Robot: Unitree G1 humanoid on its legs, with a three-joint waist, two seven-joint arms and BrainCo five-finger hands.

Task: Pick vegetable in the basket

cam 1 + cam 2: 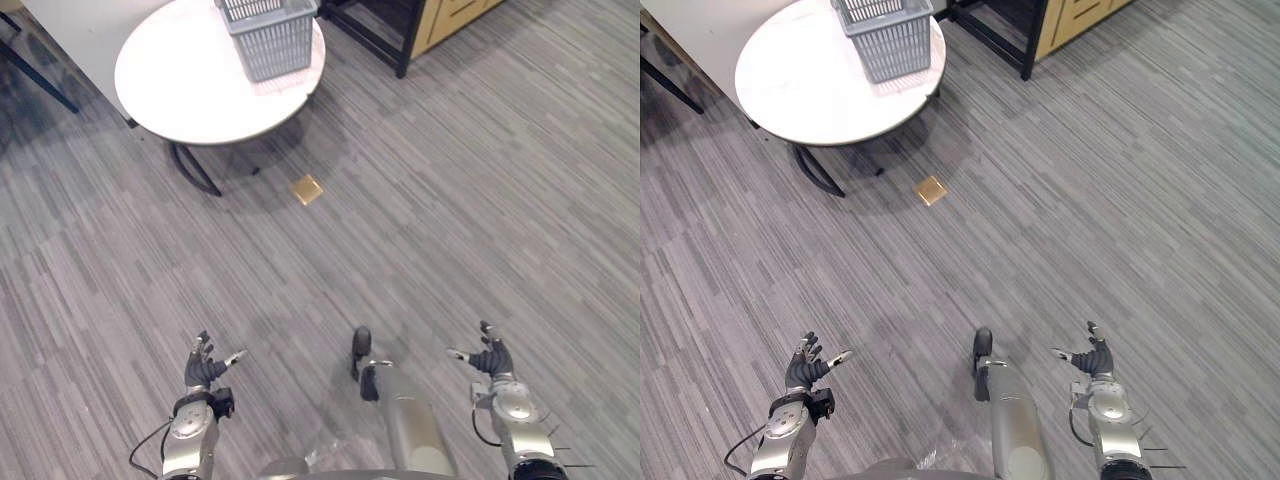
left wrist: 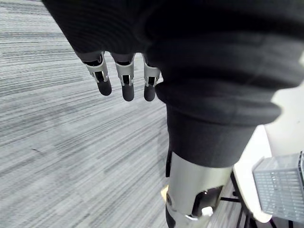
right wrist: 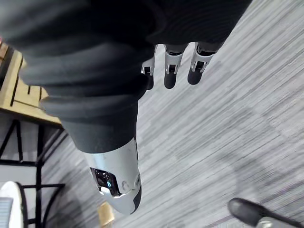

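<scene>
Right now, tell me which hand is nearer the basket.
Left. The left hand sits nearly in line with the basket, well short of it; the right hand is equally short but farther sideways.

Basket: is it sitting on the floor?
No, the basket stands on the round white table, near its far edge.

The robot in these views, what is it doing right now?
Nothing is being handled yet. The robot is walking toward a round white table, where a grey basket sits near the far edge. Its left hand and right hand hang low in front of it, both open and holding nothing. What the basket contains cannot be seen from here.
</scene>
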